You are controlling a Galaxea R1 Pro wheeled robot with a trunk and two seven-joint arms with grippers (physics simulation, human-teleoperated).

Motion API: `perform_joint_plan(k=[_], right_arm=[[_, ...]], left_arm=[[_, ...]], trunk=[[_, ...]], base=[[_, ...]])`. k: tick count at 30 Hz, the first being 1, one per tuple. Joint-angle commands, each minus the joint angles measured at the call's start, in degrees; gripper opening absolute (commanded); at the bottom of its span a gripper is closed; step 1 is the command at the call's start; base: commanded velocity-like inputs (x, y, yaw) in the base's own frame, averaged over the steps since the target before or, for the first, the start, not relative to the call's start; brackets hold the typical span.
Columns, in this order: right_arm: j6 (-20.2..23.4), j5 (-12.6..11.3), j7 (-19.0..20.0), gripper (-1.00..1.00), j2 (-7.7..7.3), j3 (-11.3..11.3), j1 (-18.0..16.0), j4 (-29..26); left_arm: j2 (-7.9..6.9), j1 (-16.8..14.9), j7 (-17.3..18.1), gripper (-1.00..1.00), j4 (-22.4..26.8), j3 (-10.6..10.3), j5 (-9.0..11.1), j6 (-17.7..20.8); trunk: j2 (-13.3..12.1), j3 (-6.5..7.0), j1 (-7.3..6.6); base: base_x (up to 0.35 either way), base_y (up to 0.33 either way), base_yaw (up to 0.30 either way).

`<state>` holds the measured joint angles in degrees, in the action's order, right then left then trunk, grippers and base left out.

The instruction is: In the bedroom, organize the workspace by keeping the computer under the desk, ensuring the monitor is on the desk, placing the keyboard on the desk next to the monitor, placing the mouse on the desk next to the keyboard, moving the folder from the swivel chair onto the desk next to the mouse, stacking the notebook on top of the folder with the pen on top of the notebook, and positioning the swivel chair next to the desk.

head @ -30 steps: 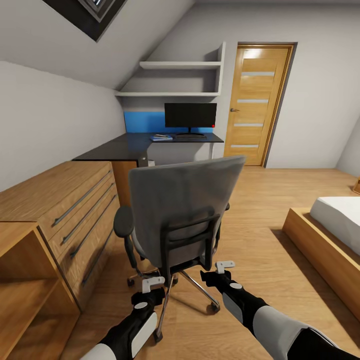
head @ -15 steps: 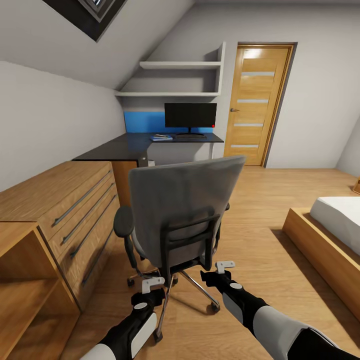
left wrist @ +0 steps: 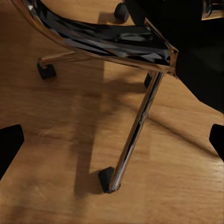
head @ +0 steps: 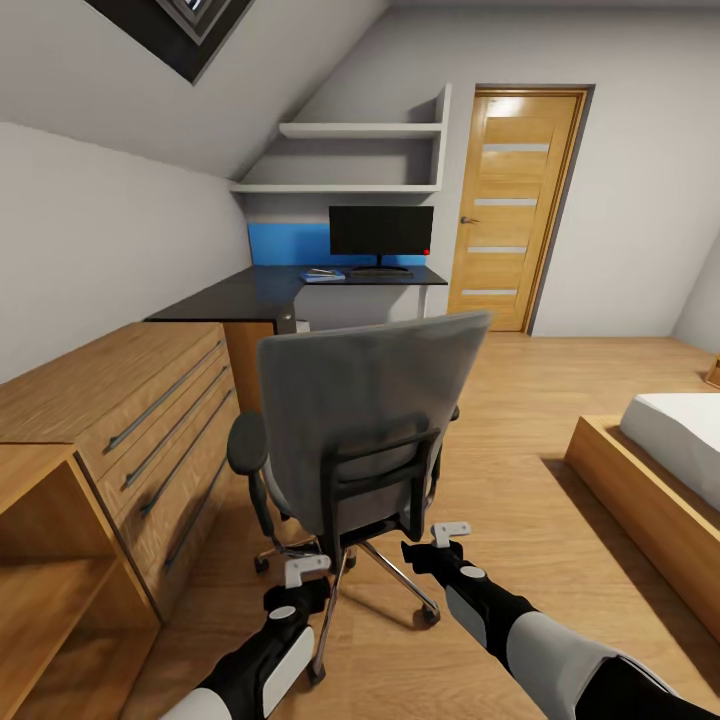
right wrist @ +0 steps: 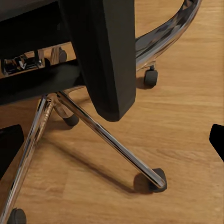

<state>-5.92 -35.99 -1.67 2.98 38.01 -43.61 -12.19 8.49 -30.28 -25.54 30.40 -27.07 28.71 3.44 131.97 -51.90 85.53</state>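
Grey chair (head: 370,420) seen from behind on the wood floor (head: 520,400), left gripper (head: 306,570) and right gripper (head: 450,533) both spread apart and holding nothing, low behind the chair, monitor (head: 381,233) far off on the black desk (head: 300,285)

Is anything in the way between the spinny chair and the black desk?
Nothing visible: bare wood floor lies between the swivel chair and the desk. The wooden drawer chest stands off to the side.
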Motion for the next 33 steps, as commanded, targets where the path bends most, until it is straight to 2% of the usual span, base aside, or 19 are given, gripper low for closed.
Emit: perform_joint_plan(k=[1,8,15,18,21,33], right_arm=[[-0.24,-0.53,-0.16,1.00,-0.03,0.49,-0.03,0.05],[-0.29,-0.51,-0.11,1.00,-0.02,0.49,0.01,0.02],[-0.32,-0.49,-0.09,1.00,0.00,0.49,0.02,-0.02],[-0.32,-0.48,-0.09,1.00,0.01,0.49,0.02,-0.02],[-0.42,-0.47,-0.09,1.00,-0.02,0.49,0.02,-0.03],[-3.12,-0.48,-0.11,1.00,-0.07,0.49,0.02,0.04]], left_arm=[[-0.04,-0.04,-0.51,1.00,0.10,-0.59,0.25,0.25],[0.07,-0.04,-0.62,1.00,0.18,-1.67,0.14,0.23],[0.23,-0.04,-0.70,1.00,0.48,-4.78,0.15,0.18],[1.12,-0.04,-0.73,1.00,1.39,-6.36,0.19,0.24],[1.49,-0.04,-0.74,1.00,2.21,-6.69,0.20,0.34],[1.50,-0.04,-0.78,1.00,5.71,-6.79,0.20,0.48]], trunk=[[0.02,-0.05,-0.01],[0.02,-0.05,-0.01],[0.02,-0.05,-0.01],[0.02,-0.05,-0.01],[0.02,-0.05,-0.01],[0.02,-0.05,-0.01]], base=[[0.000,0.000,0.000],[0.000,0.000,0.000],[0.000,0.000,0.000],[0.000,0.000,0.000],[0.000,0.000,0.000],[0.000,0.000,0.000]])
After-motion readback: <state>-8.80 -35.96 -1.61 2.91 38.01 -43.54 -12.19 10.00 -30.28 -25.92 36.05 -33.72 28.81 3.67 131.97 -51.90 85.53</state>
